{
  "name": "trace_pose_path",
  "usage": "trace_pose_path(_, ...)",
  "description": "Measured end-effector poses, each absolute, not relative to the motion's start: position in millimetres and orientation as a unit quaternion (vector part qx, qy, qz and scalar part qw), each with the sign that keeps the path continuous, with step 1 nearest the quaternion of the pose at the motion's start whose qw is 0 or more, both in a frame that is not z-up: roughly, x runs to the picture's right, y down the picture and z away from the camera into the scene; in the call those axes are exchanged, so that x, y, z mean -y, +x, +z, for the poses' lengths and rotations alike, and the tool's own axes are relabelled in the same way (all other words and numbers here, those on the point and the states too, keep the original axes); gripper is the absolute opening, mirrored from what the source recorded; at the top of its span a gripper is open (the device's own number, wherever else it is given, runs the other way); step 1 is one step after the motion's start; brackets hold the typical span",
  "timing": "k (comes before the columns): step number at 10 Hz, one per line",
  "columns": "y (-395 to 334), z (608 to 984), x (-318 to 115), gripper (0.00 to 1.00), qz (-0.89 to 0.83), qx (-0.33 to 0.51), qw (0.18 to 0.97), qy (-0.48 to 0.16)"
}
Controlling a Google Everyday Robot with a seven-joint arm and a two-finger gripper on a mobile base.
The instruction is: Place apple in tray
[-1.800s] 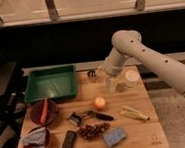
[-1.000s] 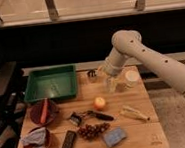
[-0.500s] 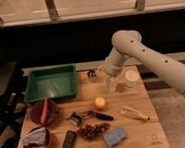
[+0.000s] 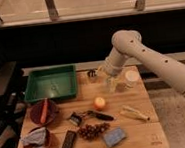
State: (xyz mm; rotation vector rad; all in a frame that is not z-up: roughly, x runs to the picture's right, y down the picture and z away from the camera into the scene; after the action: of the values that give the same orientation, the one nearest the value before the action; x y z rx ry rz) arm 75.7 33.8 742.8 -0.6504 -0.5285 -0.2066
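The apple (image 4: pixel 100 103) is small, round and yellow-orange, and sits on the wooden table near its middle. The green tray (image 4: pixel 51 84) stands at the table's back left; its inside looks empty. My gripper (image 4: pixel 112 84) hangs from the white arm above the table's back right part, up and to the right of the apple and apart from it. It holds nothing that I can see.
A red bowl with a carrot (image 4: pixel 43 112) and another bowl with a cloth (image 4: pixel 36 140) stand at the left. A grape bunch (image 4: pixel 91 131), a black remote (image 4: pixel 69 143), a blue sponge (image 4: pixel 114 136), a dark utensil (image 4: pixel 86 116), a pale object (image 4: pixel 132 114) and a white cup (image 4: pixel 131 77) lie around the apple.
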Motion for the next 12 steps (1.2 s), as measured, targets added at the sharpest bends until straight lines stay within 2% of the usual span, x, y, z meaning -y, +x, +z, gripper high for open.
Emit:
trace_pose_path(5,73,744,-41,0.8,-0.124,0.251,0.903,-0.326)
trace_pose_path(12,38,808,-125,0.8,-0.148,0.261,0.884,-0.359)
